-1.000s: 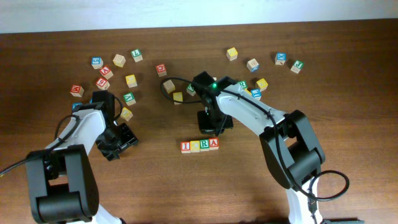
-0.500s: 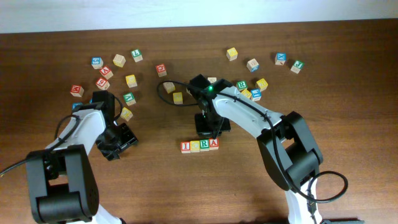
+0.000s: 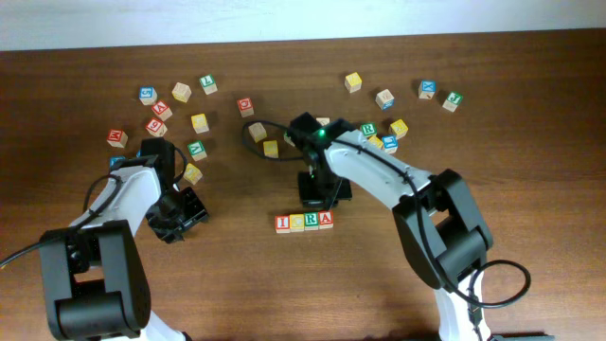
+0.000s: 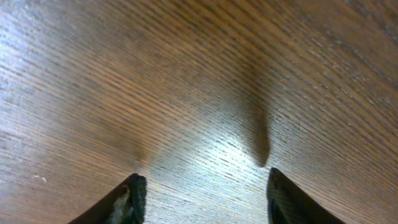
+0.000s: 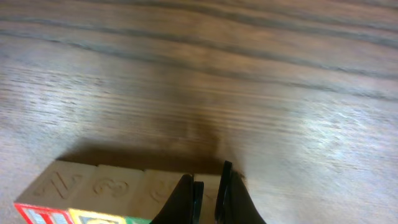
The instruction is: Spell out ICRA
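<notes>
Near the middle of the surface (image 3: 530,284), toward its front edge: four lettered cubes in one straight row, each touching the next. Left to right in the overhead view: I cube (image 3: 282,224) in red print, C cube (image 3: 296,224) in yellow, R cube (image 3: 311,222) in green, A cube (image 3: 326,220) in red. Slight slant to the row, the A end a little farther back.

Just behind the R and A end: the right arm (image 3: 379,170), reaching in from the right. In the right wrist view, right fingers (image 5: 188,198) pressed almost together with only a sliver between them, gripping nothing, low just behind the right end of the row. Touching a cube or just clear of it: cannot tell.

Well apart to the left: the left arm (image 3: 133,185), over bare wood. In the left wrist view, left fingers (image 4: 132,198) spread wide, nothing between them but wood grain.

Along the back of the surface: loose cubes (image 3: 199,122) scattered in two groups, left and right, none near the row. Beside the right arm's wrist: a dark looped cable (image 3: 254,133).
</notes>
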Robot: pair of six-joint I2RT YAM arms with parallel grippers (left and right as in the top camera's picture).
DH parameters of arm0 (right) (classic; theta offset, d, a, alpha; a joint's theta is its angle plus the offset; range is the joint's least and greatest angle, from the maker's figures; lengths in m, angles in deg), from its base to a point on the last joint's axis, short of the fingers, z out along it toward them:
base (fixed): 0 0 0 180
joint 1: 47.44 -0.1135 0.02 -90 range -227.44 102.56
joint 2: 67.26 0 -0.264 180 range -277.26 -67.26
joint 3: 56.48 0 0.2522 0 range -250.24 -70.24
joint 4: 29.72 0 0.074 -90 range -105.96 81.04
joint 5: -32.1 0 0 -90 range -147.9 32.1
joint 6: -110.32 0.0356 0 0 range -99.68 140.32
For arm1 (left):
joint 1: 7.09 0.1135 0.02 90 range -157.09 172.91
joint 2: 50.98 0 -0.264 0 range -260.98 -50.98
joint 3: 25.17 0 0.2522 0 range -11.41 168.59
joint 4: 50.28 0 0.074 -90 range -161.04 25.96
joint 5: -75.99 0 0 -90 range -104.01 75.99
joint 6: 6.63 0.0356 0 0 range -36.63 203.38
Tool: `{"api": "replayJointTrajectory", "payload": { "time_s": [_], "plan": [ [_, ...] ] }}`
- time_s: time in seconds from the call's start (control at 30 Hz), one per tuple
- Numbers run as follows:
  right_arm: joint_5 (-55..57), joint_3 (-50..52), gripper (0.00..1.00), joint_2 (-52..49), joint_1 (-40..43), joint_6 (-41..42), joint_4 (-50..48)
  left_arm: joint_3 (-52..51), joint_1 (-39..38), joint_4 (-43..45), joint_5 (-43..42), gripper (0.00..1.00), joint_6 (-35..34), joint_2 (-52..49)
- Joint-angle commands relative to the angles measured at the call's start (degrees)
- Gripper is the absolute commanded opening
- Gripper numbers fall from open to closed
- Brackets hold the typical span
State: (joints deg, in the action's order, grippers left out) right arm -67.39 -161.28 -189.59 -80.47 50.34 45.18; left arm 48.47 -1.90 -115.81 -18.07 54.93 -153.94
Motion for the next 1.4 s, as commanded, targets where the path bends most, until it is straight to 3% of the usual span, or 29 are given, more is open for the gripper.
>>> {"api": "replayJointTrajectory", "payload": {
  "time_s": [0.0, 0.1, 0.2, 0.33, 0.53, 0.77, 1.37],
  "plan": [
    [-0.13, -7.04, 0.06, -0.31, 5.40, -2.03, 4.59, 0.92, -1.73, 0.22, 0.39, 0.53, 2.27, 1.40],
    [-0.13, -9.75, 0.06, -0.31, 10.78, -4.76, 10.91, 0.92, -3.98, 0.28, 0.39, 0.45, 2.27, 1.40],
    [-0.37, -6.93, 0.06, -0.33, 13.73, -8.83, 17.14, 0.92, -7.26, 0.81, 0.00, 0.18, 2.25, 1.40],
    [-2.08, 1.05, 0.06, -0.33, 10.80, -8.76, 13.92, 0.92, -12.22, 1.20, -4.39, 0.00, 2.23, 1.40],
    [-10.23, 5.33, 0.05, -0.33, 8.13, -8.55, 5.97, 0.92, -18.05, 4.83, -9.64, 0.00, 2.23, 1.40],
    [-13.38, 5.33, 0.04, -0.33, 7.82, -8.13, 5.16, 0.92, -22.43, 9.33, -13.62, 0.00, 2.16, 1.40],
    [-13.51, 5.31, 0.04, -0.31, 6.14, -7.08, 4.35, 0.92, -22.67, 9.64, -16.15, 0.00, 1.16, 1.40]
  ]
}}
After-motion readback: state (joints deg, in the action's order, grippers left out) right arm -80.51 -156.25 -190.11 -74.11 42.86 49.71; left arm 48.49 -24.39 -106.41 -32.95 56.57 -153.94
